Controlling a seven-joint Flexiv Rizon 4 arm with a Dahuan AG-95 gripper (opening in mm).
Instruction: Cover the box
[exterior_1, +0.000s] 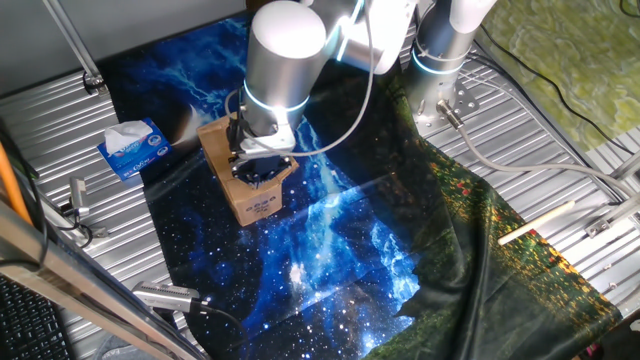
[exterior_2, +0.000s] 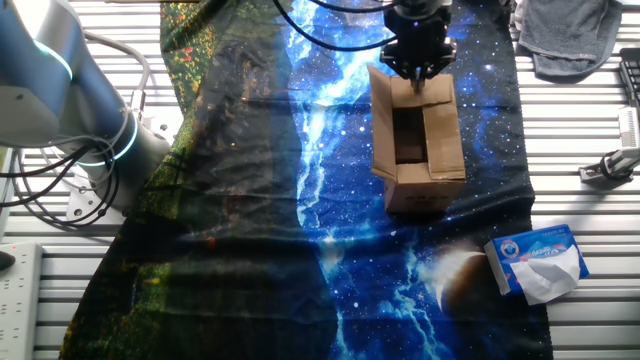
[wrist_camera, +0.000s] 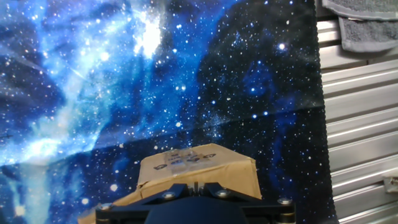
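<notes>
Right under my gripper (exterior_2: 418, 72) sits the box (exterior_2: 420, 150), flaps up; whether my fingers are spread I cannot tell.

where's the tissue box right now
In the other fixed view the tissue box sits at the lower right, on the starry cloth's edge, apart from the box.

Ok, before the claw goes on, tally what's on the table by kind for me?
Cardboard boxes: 1, the box, flaps still open
Tissue boxes: 1, the blue and white tissue box
Cloths: 2, the galaxy-print cloth and the grey towel
Total: 4
</notes>
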